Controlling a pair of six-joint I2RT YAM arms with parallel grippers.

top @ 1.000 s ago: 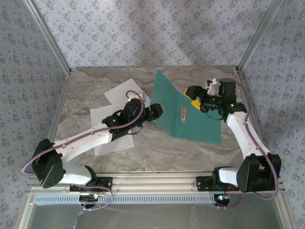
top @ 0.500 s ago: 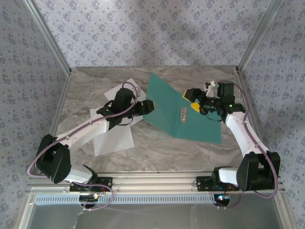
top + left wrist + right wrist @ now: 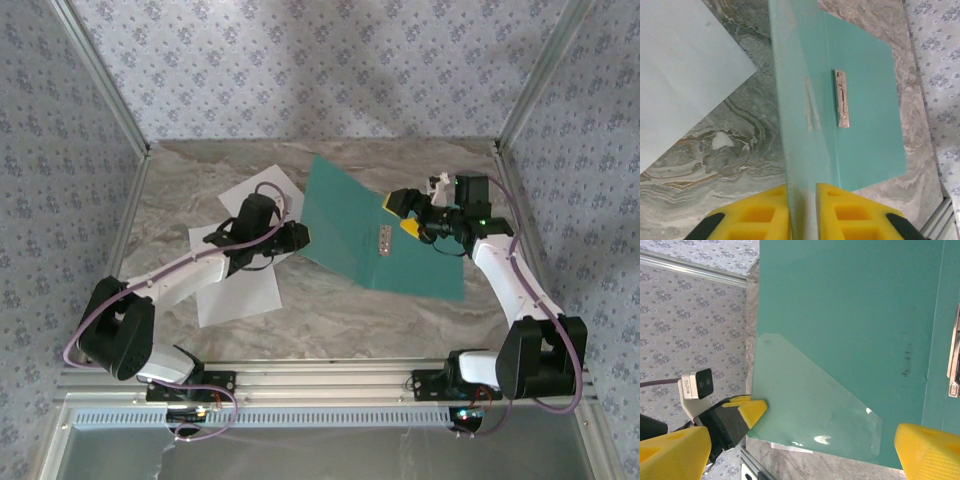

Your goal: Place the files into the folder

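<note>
The teal folder (image 3: 425,260) lies open on the marble table, its metal clip (image 3: 384,241) showing by the centre fold. Its left cover (image 3: 340,215) stands tilted up. My left gripper (image 3: 300,236) is shut on that cover's free edge; in the left wrist view the yellow fingers (image 3: 755,215) pinch the cover's edge (image 3: 795,125). My right gripper (image 3: 412,214) hovers open above the folder's far right side, with the cover (image 3: 850,315) spread wide before its fingers (image 3: 670,452). The files, two white sheets (image 3: 240,295), lie flat on the table left of the folder, under the left arm.
Aluminium posts (image 3: 100,75) and patterned walls close in the table on the left, back and right. A metal rail (image 3: 330,375) runs along the near edge by the arm bases. Bare marble (image 3: 330,310) shows in front of the folder.
My left gripper has drawn back to the left and closed on the raised cover's edge. The cover's top corner has shifted left with it. The right gripper has stayed in place, still open.
</note>
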